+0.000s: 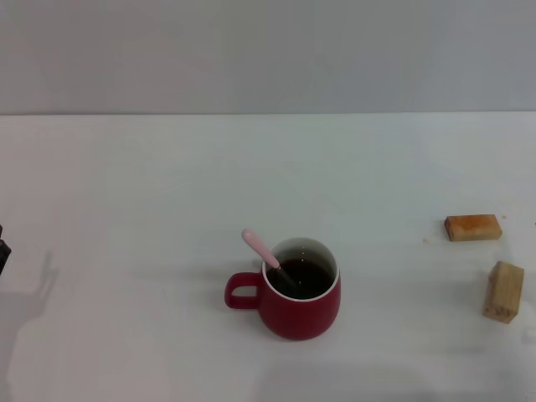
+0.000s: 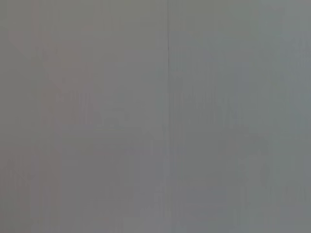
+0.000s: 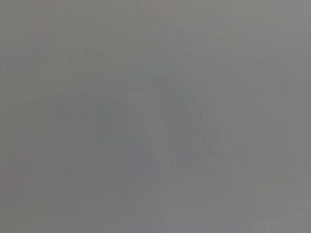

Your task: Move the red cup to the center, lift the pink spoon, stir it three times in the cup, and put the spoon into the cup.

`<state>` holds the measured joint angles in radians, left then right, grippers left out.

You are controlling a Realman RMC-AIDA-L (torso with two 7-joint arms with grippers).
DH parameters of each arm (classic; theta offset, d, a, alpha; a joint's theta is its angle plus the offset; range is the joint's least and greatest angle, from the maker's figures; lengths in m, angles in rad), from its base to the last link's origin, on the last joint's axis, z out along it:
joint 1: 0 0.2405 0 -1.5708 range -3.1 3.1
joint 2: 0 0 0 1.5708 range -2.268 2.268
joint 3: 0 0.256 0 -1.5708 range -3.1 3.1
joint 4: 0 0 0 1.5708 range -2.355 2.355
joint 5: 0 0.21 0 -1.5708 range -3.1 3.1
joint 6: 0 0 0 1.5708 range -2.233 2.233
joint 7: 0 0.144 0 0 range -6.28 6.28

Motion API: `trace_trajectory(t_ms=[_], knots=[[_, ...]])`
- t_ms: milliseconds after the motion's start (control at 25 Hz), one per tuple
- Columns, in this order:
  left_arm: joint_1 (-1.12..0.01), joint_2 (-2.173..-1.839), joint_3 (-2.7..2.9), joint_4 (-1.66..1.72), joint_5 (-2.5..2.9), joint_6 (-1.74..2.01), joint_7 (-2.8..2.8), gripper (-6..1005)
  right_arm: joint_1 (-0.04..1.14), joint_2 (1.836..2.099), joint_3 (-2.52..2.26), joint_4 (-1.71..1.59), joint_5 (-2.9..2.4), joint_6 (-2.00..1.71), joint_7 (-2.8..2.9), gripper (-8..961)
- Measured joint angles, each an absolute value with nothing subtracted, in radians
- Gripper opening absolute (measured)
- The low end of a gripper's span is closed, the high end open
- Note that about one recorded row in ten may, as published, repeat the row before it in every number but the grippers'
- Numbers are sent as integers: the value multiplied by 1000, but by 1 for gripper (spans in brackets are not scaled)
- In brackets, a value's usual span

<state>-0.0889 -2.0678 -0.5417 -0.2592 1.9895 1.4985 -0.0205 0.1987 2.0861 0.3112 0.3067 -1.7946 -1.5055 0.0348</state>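
Pink spoon (image 1: pixel 261 250) inside red cup (image 1: pixel 297 301)

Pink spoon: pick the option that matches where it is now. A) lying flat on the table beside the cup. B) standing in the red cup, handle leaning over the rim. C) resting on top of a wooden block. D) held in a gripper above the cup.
B: the pink spoon stands in the red cup, bowl in the dark liquid, handle leaning over the rim on the cup-handle side.
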Motion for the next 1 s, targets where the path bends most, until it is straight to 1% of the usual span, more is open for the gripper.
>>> trace_trajectory(t_ms=[1000], knots=[[-64, -2071, -530, -269, 1997, 1503, -19, 849, 175, 2085, 281, 308, -1802, -1567, 35, 619]])
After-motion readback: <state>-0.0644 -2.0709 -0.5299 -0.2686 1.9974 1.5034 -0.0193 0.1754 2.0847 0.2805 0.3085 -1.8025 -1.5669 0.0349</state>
